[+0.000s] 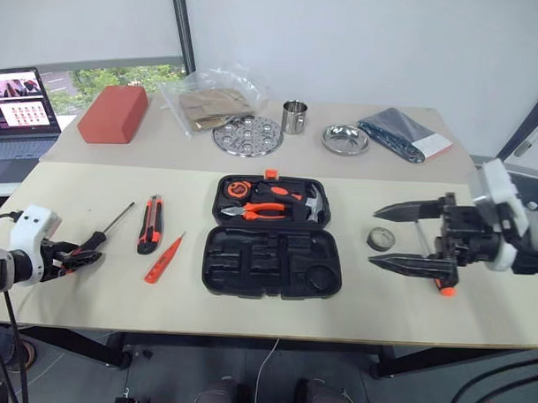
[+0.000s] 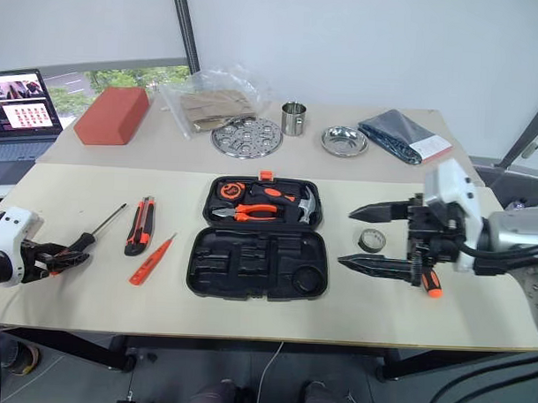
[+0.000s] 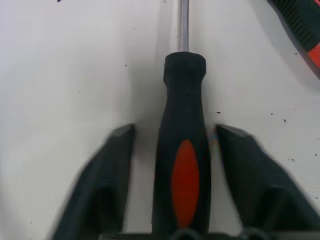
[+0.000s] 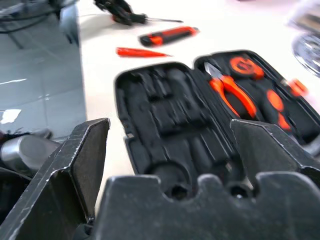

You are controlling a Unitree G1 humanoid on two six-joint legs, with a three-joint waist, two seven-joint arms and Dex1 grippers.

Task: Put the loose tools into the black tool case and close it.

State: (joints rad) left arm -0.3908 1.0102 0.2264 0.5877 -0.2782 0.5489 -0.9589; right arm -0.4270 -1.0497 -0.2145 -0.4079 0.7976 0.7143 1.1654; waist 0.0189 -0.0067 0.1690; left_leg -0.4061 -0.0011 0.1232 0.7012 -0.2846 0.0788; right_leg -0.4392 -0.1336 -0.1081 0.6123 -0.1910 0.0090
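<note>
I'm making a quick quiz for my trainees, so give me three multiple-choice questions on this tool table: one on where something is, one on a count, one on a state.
1. Where does the small grey tape roll lie?
A. Inside the black tool case
B. On the table, right of the case
C. On the table, left of the case

2. How many loose tools lie on the table left of the case?
A. One
B. Five
C. Three

3. What state is the case in?
A. Open, lid laid flat
B. Shut and latched
C. Shut, standing on edge

Answers:
1. B, the roll sits on bare table just past the case's right edge.
2. C, a screwdriver, a utility knife and a tester pen lie there.
3. A, both halves lie flat and their moulded recesses show.
</note>
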